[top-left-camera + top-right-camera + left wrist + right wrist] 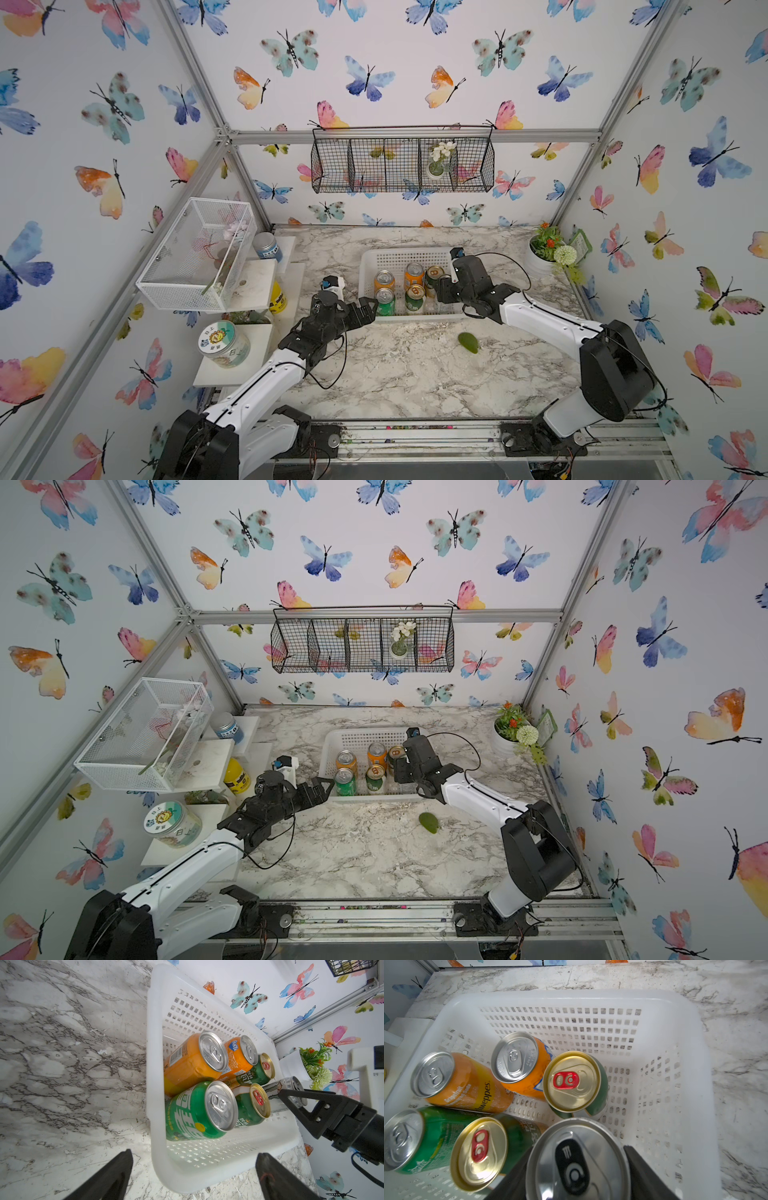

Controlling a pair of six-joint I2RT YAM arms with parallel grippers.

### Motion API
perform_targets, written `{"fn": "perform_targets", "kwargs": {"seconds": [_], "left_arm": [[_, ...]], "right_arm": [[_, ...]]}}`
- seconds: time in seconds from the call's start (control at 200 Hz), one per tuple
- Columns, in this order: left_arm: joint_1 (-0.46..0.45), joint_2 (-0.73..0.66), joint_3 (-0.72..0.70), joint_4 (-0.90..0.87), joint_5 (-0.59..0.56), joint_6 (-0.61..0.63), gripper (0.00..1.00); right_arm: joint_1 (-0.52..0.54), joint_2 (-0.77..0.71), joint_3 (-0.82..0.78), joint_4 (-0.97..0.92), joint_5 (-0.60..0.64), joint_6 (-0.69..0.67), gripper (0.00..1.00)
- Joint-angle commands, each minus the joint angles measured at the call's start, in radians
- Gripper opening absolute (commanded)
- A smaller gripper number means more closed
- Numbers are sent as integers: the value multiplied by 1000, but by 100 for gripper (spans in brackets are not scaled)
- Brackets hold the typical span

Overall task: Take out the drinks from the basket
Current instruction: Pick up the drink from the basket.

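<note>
I have the Monster can [577, 1159] between my right fingers [645, 1174], in the basket [691, 1053]; the other five cans [571, 1082] stand beyond them. Ahead of my left fingers [108, 1180] is the basket's end wall, then the Sprite can [199, 1111].

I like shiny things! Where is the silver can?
In the right wrist view, the silver can is in the white basket, gripped by the right tool, beside a gold-topped green can.

Six upright cans in the white perforated basket [405, 250], mid-frame in both top views.
Upper row: orange can [384, 280], Fanta can [414, 274], dark green can [434, 274]; lower row: bright green can [385, 302], second dark green can [414, 298]; rightmost, slim silver can [577, 1167] in the right hand [578, 1150].
</note>
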Motion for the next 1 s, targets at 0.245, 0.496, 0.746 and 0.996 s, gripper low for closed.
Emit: {"fn": "perform_targets", "kwargs": {"seconds": [0.245,0.496,0.746,0.996], "left_arm": [[-14,8,48,-38,-22,23,99],[-15,9,65,-55,-28,27,99],[-15,14,71,-65,-31,31,99],[-15,12,76,-71,-31,34,99]], "right_arm": [[5,-37,26,-90,30,-5,49],[6,-67,89,-149,45,-15,47],[6,-91,134,-178,62,-23,45],[6,-105,182,-184,57,-27,44]]}}
